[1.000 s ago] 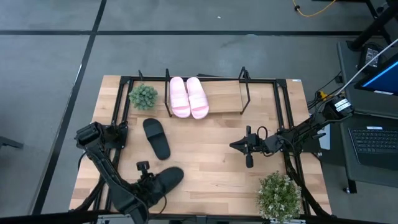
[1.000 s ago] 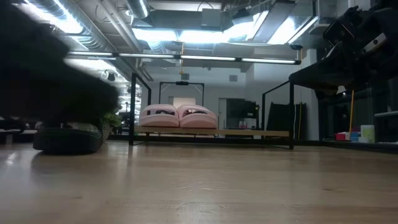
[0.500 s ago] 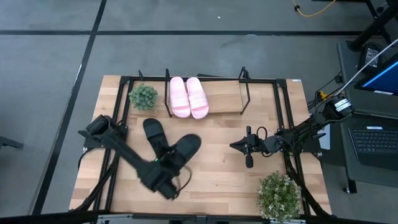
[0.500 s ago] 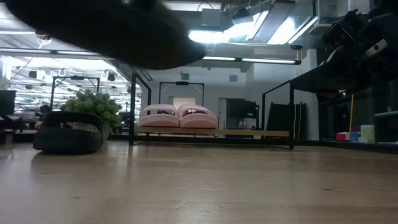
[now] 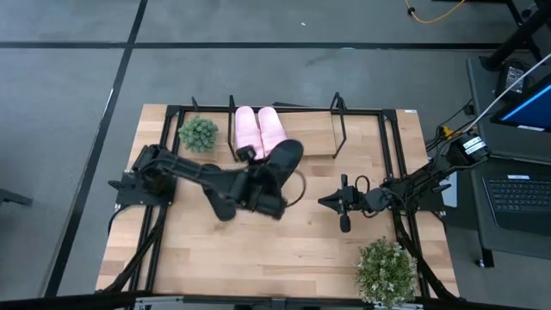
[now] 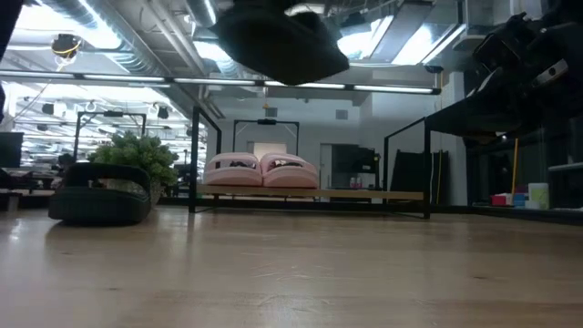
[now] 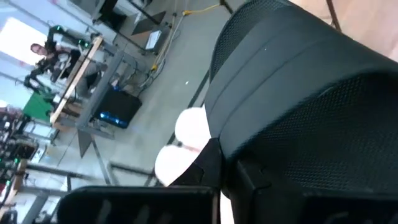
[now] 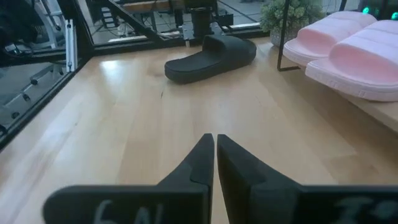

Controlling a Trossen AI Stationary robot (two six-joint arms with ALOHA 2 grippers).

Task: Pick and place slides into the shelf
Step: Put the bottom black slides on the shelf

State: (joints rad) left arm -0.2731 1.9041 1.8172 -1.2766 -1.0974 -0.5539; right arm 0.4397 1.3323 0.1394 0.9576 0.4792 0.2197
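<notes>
One black slide [image 5: 282, 158] held up in the air, pinched tight in the left gripper [image 5: 258, 185], just in front of the shelf [image 5: 314, 136] and partly over the two pink slides [image 5: 258, 126] lying side by side at the shelf's left end. Other black slide [image 5: 217, 198] flat on the table [image 5: 301, 250], partly hidden under the left arm. Right gripper [image 5: 331, 201] with fingers pressed together, holding nothing, low over the table to the right, near a small plant [image 5: 386, 269].
</notes>
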